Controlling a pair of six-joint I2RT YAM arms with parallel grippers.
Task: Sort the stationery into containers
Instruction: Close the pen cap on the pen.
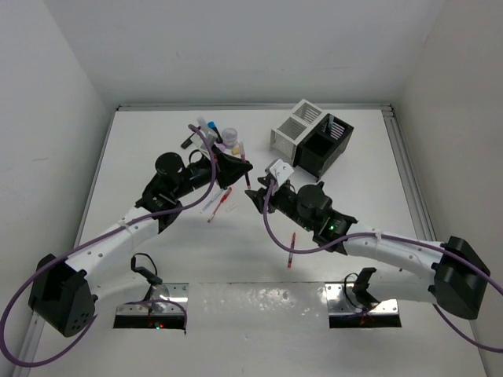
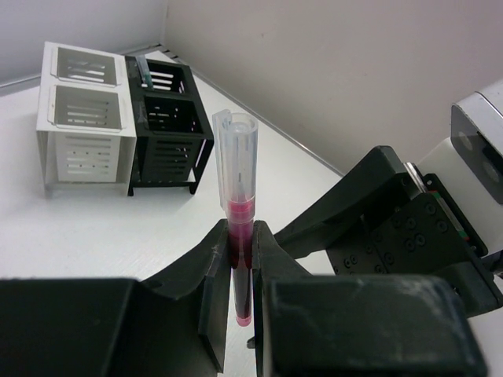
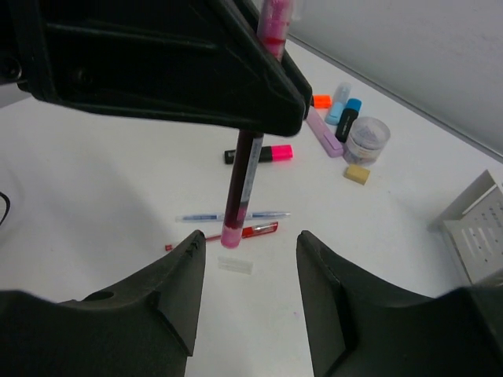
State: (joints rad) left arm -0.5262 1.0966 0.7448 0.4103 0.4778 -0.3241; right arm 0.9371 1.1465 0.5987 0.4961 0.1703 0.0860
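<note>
My left gripper (image 2: 242, 243) is shut on a dark pink pen (image 2: 240, 236) with a clear cap, held upright above the table. In the top view this pen (image 1: 247, 177) hangs between the two grippers. My right gripper (image 3: 250, 243) is open, and the pen's lower end (image 3: 234, 234) hangs just beyond its fingertips, nearer the left finger, untouched. The white container (image 2: 82, 118) and the black container (image 2: 169, 118) stand joined at the back right (image 1: 292, 127).
Lying on the table are a red pen (image 3: 253, 231), a clear blue pen (image 3: 236, 215) and a clear cap (image 3: 236, 266). Farther back are a pink highlighter (image 3: 271, 153), tape roll (image 3: 368, 138), tan eraser (image 3: 356, 173) and other highlighters (image 3: 346, 110). Another red pen (image 1: 291, 250) lies near the right arm.
</note>
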